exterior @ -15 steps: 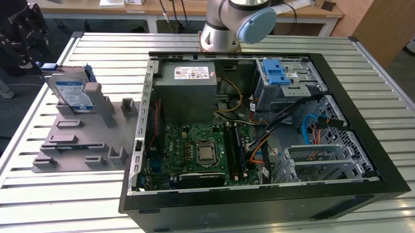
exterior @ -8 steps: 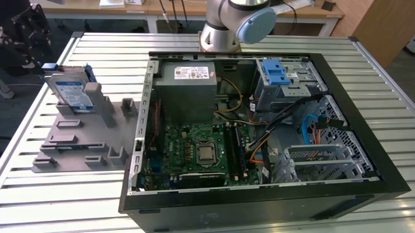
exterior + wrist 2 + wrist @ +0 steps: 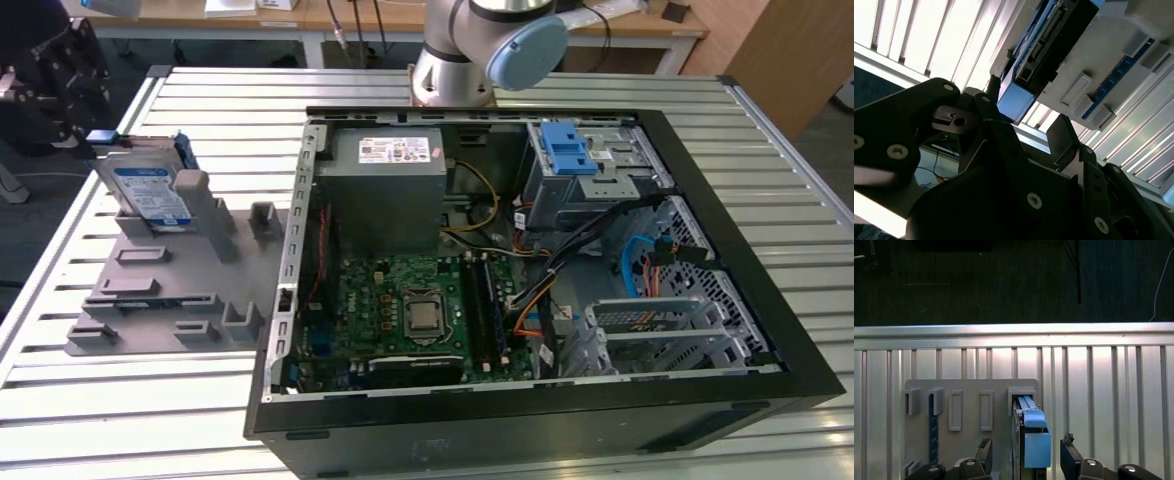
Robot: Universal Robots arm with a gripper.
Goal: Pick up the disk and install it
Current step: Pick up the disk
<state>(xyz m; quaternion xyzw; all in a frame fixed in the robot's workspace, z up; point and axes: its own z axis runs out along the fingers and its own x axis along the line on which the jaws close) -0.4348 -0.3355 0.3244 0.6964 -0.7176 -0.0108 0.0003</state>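
as i watch the feeds from my station, the black 2-finger gripper (image 3: pixel 1027 442) sits spread wide. its fingers (image 3: pixel 985 454) stand on either side of the disk with a gap showing on each side, so it has hold of nothing.

the flat rectangular silver disk (image 3: pixel 144 195), with its blue-and-white label and blue plastic rails, stands upright on edge in a slot of the light grey plastic fixture plate (image 3: pixel 160 300). it is at that plate's far corner, toward the table's edge on the exterior view's left. in the first wrist view i see the disk edge-on, with a blue rail end facing the camera between the 2 fingertips.

the plate lies flat on the silver slatted metal table (image 3: pixel 134 420), just beside the open black computer case (image 3: pixel 534 425). the case lies on its side across the table's middle. inside it i can make out a green motherboard (image 3: pixel 400 300) and a big grey power supply box with a white sticker (image 3: pixel 387 175). a grey metal drive cage with a blue latch (image 3: pixel 574 160) sits at the case's far corner on the exterior view's right. the arm's grey base with a light blue cap (image 3: pixel 467 50) rises at the table's far edge, behind the case.
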